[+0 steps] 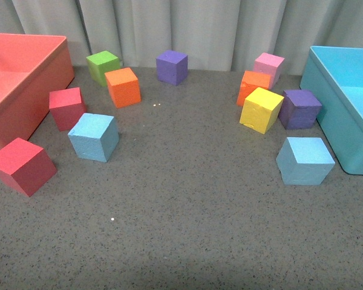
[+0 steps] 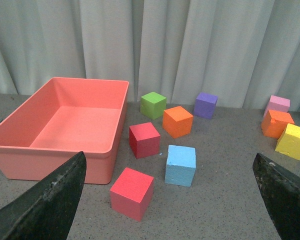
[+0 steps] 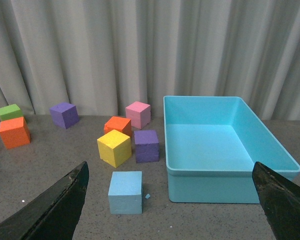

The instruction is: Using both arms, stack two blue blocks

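Note:
Two sky-blue foam blocks lie on the grey table. One blue block (image 1: 94, 137) is at the left; it also shows in the left wrist view (image 2: 180, 165). The other blue block (image 1: 305, 160) is at the right beside the turquoise bin; it also shows in the right wrist view (image 3: 125, 192). Neither arm shows in the front view. My left gripper (image 2: 167, 210) is open and empty, held back from its block. My right gripper (image 3: 170, 210) is open and empty, held back from its block.
A coral bin (image 1: 24, 72) stands at the left, a turquoise bin (image 1: 345, 96) at the right. Two red cubes (image 1: 22, 166), a green cube (image 1: 103, 65), orange cubes (image 1: 123, 87), purple cubes (image 1: 172, 66), a yellow cube (image 1: 261, 109) and a pink cube (image 1: 269, 64) lie around. A grey curtain hangs behind.

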Robot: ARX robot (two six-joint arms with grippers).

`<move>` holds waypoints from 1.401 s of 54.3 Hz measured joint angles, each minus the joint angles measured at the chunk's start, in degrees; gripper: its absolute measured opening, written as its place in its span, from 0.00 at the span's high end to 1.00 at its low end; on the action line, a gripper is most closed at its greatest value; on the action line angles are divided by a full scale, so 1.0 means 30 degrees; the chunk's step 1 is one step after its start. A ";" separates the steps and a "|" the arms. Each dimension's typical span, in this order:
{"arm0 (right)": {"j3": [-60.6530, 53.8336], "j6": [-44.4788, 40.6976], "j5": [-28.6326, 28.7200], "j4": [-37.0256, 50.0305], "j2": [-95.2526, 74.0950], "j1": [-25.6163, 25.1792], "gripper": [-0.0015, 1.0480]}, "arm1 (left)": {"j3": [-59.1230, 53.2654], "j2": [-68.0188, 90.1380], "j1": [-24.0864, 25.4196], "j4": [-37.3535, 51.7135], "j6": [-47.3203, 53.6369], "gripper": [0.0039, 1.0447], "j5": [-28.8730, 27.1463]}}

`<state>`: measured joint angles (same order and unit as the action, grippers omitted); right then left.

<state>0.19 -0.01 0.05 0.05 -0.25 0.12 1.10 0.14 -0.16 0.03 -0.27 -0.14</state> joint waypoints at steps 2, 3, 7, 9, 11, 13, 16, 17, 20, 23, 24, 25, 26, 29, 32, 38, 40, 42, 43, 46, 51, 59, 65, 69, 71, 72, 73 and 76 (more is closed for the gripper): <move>0.0000 0.0000 0.0000 0.0000 0.0000 0.0000 0.09 | 0.0000 0.0000 0.0000 0.0000 0.0000 0.06 0.0000; 0.0000 0.0000 0.0000 0.0000 0.0000 0.0000 0.09 | 0.0000 0.0000 0.0000 0.0000 0.0000 0.06 0.0000; 0.0000 0.0000 0.0000 0.0000 0.0000 0.0000 0.09 | 0.0000 0.0000 0.0000 0.0000 0.0000 0.06 0.0007; 0.0000 0.0000 0.0000 0.0000 0.0000 0.0000 0.09 | 0.0000 0.0000 0.0000 0.0000 0.0000 0.06 0.0000; 0.0000 0.0000 0.0000 0.0000 0.0000 0.0000 0.09 | 0.0000 0.0000 0.0000 0.0000 0.0000 0.06 0.0007; 0.0000 0.0000 0.0000 0.0000 0.0000 0.0000 0.09 | 0.0000 0.0000 0.0000 0.0000 0.0000 0.06 0.0000; 0.0000 0.0000 0.0007 0.0000 0.0000 0.0000 0.09 | 0.0000 0.0000 0.0000 0.0000 0.0000 0.06 0.0007; 0.0000 0.0000 0.0000 0.0000 0.0000 0.0000 0.09 | 0.0000 0.0000 0.0000 0.0000 0.0000 0.06 0.0007; 0.0000 0.0000 0.0000 0.0000 0.0000 0.0000 0.09 | 0.0000 0.0000 0.0000 0.0000 0.0000 0.06 0.0007; 0.0000 0.0000 0.0000 0.0000 0.0000 0.0000 0.09 | 0.0000 0.0000 0.0000 0.0000 0.0000 0.06 0.0007; 0.0000 0.0000 0.0000 0.0000 0.0000 0.0000 0.09 | 0.0000 0.0000 0.0000 0.0000 0.0000 0.06 0.0007; 0.0000 0.0000 0.0000 0.0000 0.0000 0.0000 0.09 | 0.0000 0.0000 0.0000 0.0000 0.0000 0.06 0.0000; 0.0000 0.0000 0.0000 0.0000 0.0000 0.0000 0.09 | 0.0000 0.0000 0.0000 0.0000 0.0000 0.06 0.0007; 0.0000 0.0000 0.0000 0.0000 0.0000 0.0000 0.09 | 0.0000 0.0000 0.0000 0.0000 0.0000 0.06 0.0000; 0.0000 0.0000 0.0000 0.0000 0.0000 0.0000 0.09 | 0.0000 0.0000 0.0000 0.0000 0.0000 0.06 0.0000; 0.0000 0.0000 0.0000 0.0000 0.0000 0.0000 0.09 | 0.0000 0.0000 0.0000 0.0000 0.0000 0.06 0.0007; 0.0000 0.0000 0.0000 0.0000 0.0000 0.0000 0.09 | 0.0000 0.0000 0.0000 0.0000 0.0000 0.06 0.0007; 0.0000 0.0000 0.0000 0.0000 0.0000 0.0000 0.09 | 0.0000 0.0000 0.0000 0.0000 0.0000 0.06 0.0007; 0.0000 0.0000 0.0000 0.0000 0.0000 0.0000 0.09 | 0.0000 0.0000 0.0000 0.0000 -0.0007 0.06 0.0007; 0.0000 0.0000 0.0000 0.0000 0.0000 0.0000 0.09 | 0.0000 0.0000 0.0000 0.0000 0.0000 0.06 0.0000; 0.0000 0.0000 0.0000 0.0000 0.0000 0.0000 0.09 | 0.0000 0.0000 0.0000 0.0000 0.0000 0.06 0.0000; 0.0000 0.0000 0.0000 0.0000 0.0000 0.0000 0.09 | 0.0000 0.0000 0.0000 0.0000 0.0000 0.06 0.0007; 0.0000 0.0000 0.0000 0.0000 0.0000 0.0000 0.09 | 0.0000 0.0000 0.0000 0.0000 0.0000 0.06 0.0007; 0.0000 0.0000 0.0000 0.0000 0.0000 0.0000 0.09 | 0.0000 0.0000 0.0000 0.0000 0.0000 0.06 0.0007; 0.0000 0.0000 0.0000 0.0000 0.0000 0.0000 0.09 | 0.0000 0.0000 0.0000 0.0000 0.0000 0.06 0.0007; 0.0000 0.0000 0.0000 0.0000 0.0000 0.0000 0.09 | 0.0000 0.0000 0.0000 0.0000 0.0000 0.06 0.0000; 0.0000 0.0000 0.0000 0.0000 0.0000 0.0000 0.09 | 0.0000 0.0000 0.0000 0.0000 0.0000 0.06 0.0007; 0.0000 0.0000 0.0000 0.0000 0.0000 0.0000 0.09 | 0.0000 0.0000 0.0000 0.0000 0.0000 0.06 0.0007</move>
<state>0.19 -0.01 0.05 0.05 -0.25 0.12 1.10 0.14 -0.16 0.03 -0.27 -0.12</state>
